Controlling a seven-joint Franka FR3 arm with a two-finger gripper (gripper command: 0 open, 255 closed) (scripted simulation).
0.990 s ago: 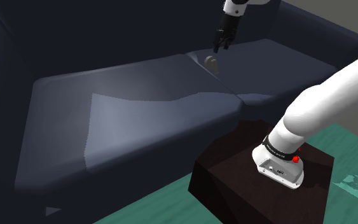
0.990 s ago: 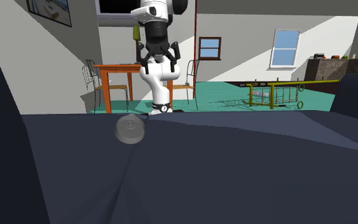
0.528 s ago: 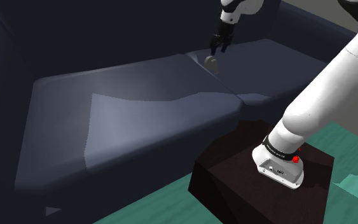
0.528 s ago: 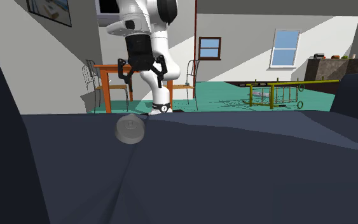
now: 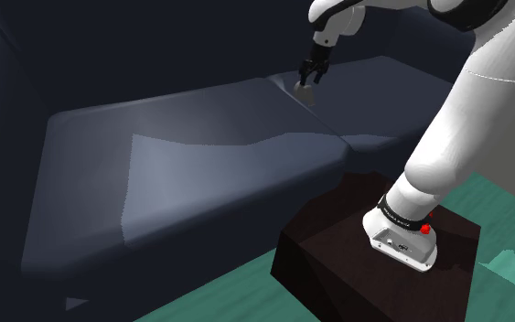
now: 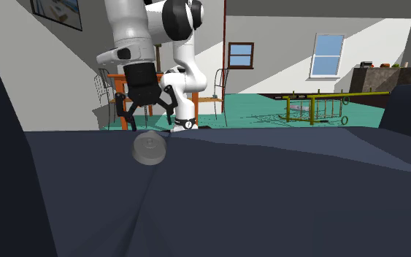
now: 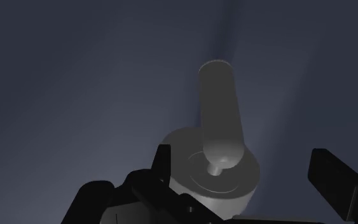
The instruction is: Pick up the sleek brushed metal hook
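Dark blue sofa cushions (image 5: 182,137) carry the grey hook (image 6: 150,150), left of centre in the second exterior view, by their seam. Just above, the gripper (image 6: 147,124) hangs with fingers spread, apparently ready to straddle it.

Gripper (image 7: 242,159) is spread wide, both black fingers (image 7: 165,167) well apart. The grey hook (image 7: 220,121) sits between them: a round disc base with a thick, round-ended peg running away from the gripper. One finger overlaps the base rim; can't tell if it touches. The other is clear of it. Underneath is a plain dark blue-grey sofa cushion (image 7: 75,76).
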